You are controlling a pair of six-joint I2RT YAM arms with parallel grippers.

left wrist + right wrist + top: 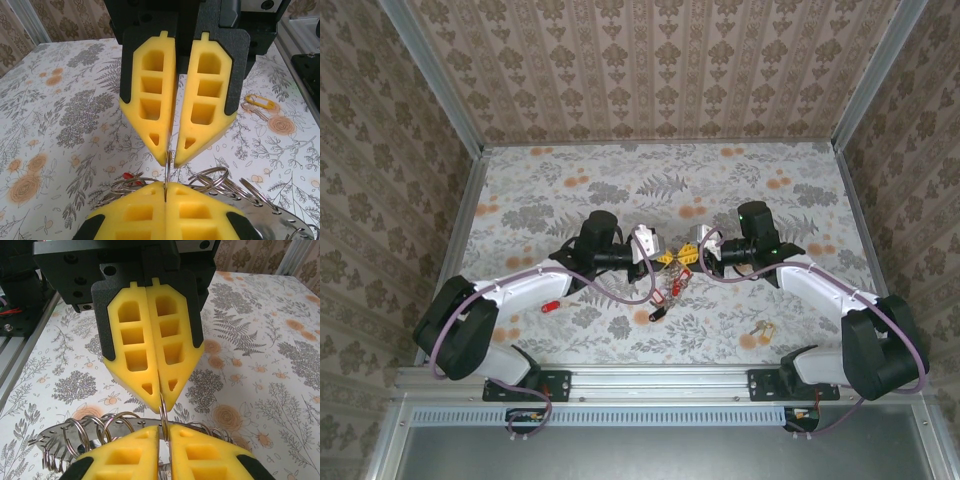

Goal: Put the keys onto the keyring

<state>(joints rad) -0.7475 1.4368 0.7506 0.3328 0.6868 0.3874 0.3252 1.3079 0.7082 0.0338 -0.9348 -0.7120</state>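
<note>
My two grippers meet tip to tip above the middle of the table, the left gripper (670, 258) (165, 189) facing the right gripper (682, 257) (164, 432). A thin split ring (166, 170) (162, 412) stands edge-on between them. The left jaws are pressed shut on it. The right jaws stand a narrow slit apart with the ring loose in the gap. The grey keyring (285, 220) (55, 437) hangs below, threaded with several wire rings. Red keys (662, 297) dangle from it. Another red key (551, 305) lies on the table at the left.
A brass key with a yellow tag (760, 330) (260, 102) lies on the table at the near right. Patterned walls close in the left, back and right sides. The arm bases sit on a metal rail (660, 382) at the near edge.
</note>
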